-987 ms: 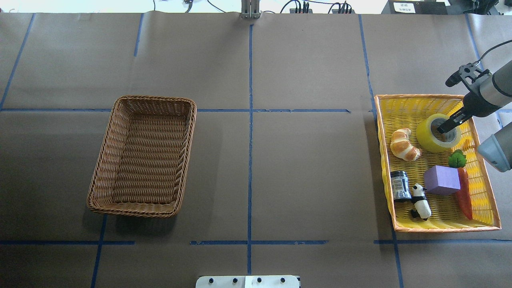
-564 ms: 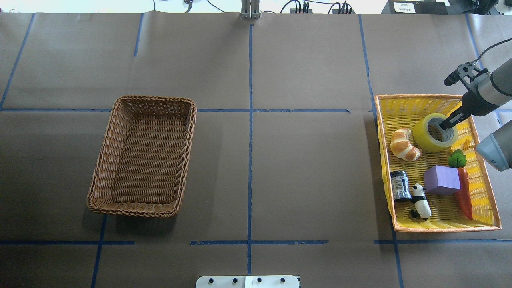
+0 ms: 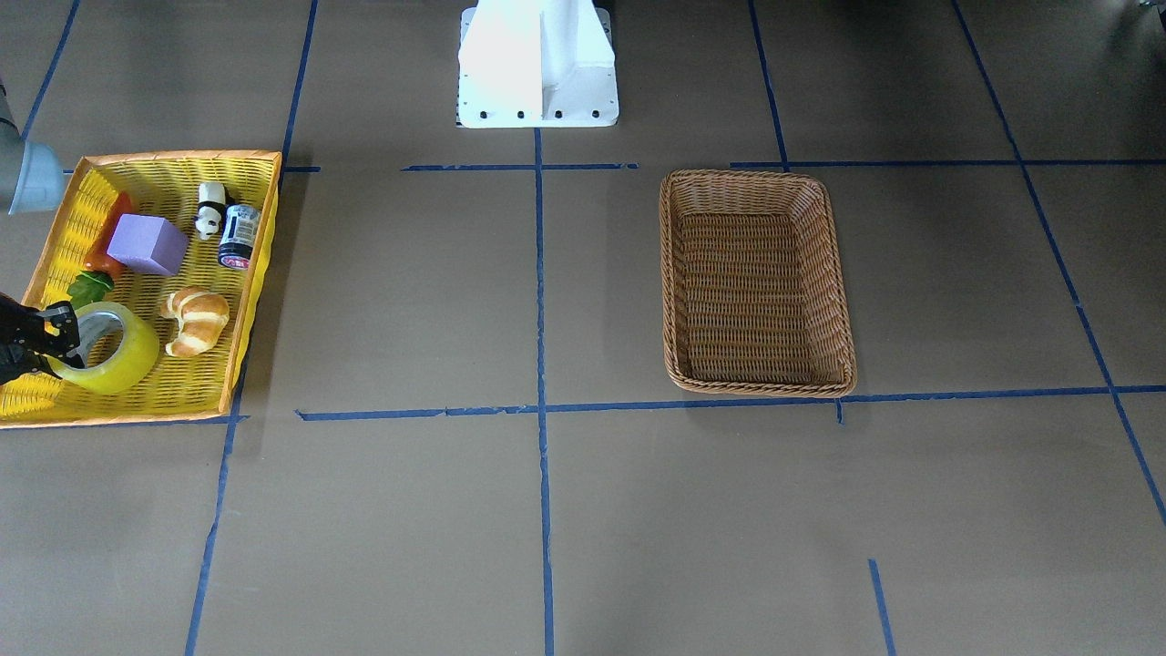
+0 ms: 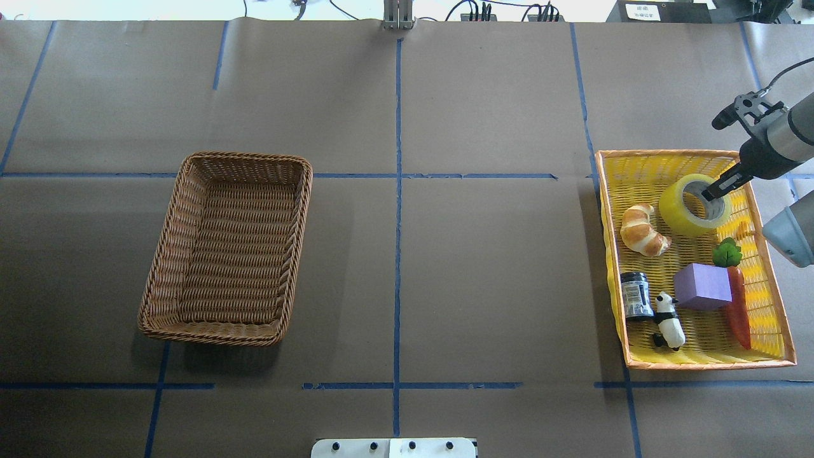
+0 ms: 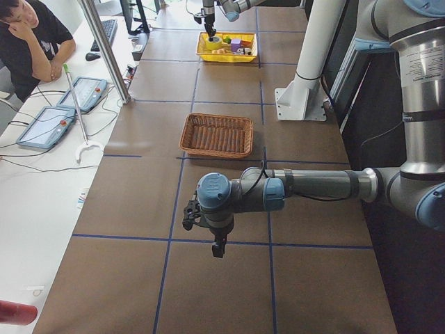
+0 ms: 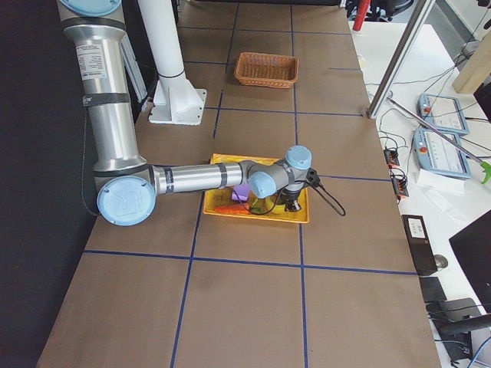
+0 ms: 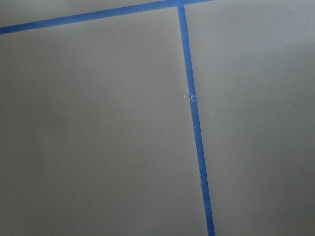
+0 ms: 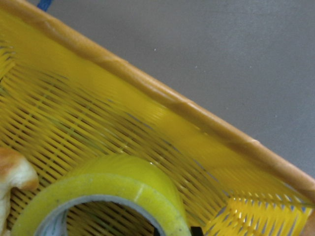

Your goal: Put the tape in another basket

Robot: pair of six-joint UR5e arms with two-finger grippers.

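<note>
Yellow-green tape (image 4: 675,213) is clamped by its wall in my right hand (image 4: 713,194), one finger down the core, and it's still inside the yellow basket (image 4: 661,153), not lifted yet, so I reckon the carry across the worktop (image 4: 483,267) to the wicker basket (image 4: 245,154) is next.

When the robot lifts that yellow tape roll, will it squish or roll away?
Probably stiff, not squishy: the tape is a thick wound ring on a grey core. Likely light, since it's hollow. On its curved side it could roll, though walls of the yellow basket should stop it.
</note>
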